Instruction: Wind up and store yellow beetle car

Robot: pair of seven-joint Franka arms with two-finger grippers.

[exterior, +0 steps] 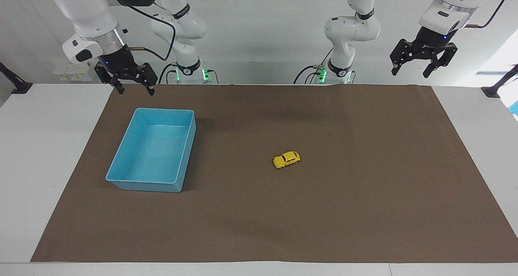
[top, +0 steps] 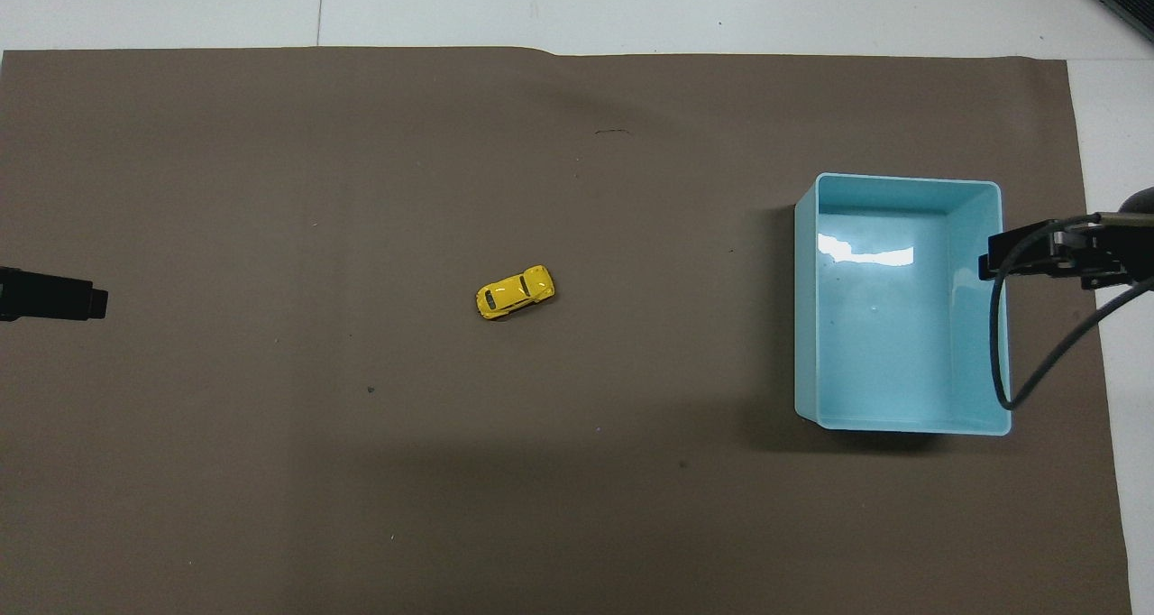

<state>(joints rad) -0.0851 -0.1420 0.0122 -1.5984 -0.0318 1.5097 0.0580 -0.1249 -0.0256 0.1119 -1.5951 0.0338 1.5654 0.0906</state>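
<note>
Since the yellow beetle car sits on its wheels mid-mat, well apart from the blue tray and toward the left arm's end, you should judge it light, hard, slick and prone to roll; pinch its flanks. Both the left gripper and right gripper hang raised, jaws apart. Any winding mechanism stays hidden.

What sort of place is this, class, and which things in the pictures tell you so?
Probably a robot lab: two white arms mounted at a table, a brown mat covering it, and only a yellow toy car and a blue tray set out.
</note>
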